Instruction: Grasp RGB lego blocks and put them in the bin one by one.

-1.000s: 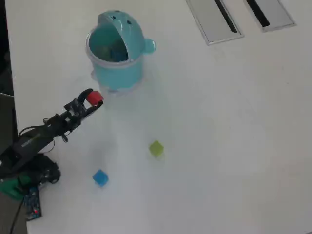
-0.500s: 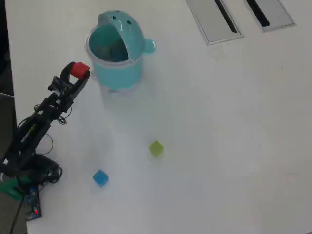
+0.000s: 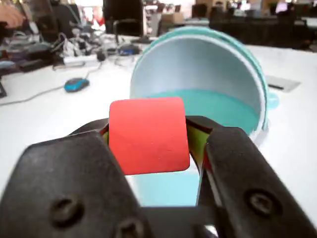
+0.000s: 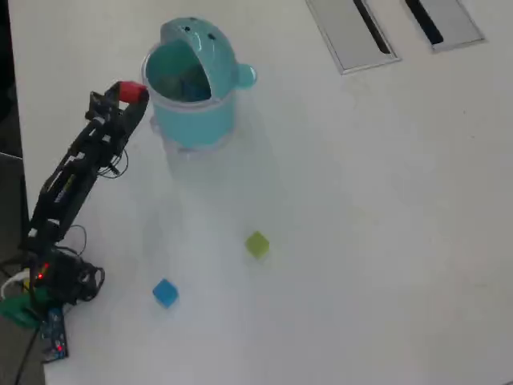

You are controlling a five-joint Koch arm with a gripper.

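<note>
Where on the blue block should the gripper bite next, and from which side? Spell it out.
Grip the blue block across two opposite flat side faces, coming straight down from above. It sits flat on the table, apart from the yellow-green block, with open space all round, so the jaws probably fit either side. The gripper holds the red block by the bin.

A broad white desk [image 4: 361, 200] fills the overhead view, evenly lit, with two grey slotted panels [image 4: 353, 32] set flush near its far edge. The wrist view shows a blue mouse [image 3: 77, 84] and tangled cables [image 3: 59, 49] on desks behind, blurred.
</note>
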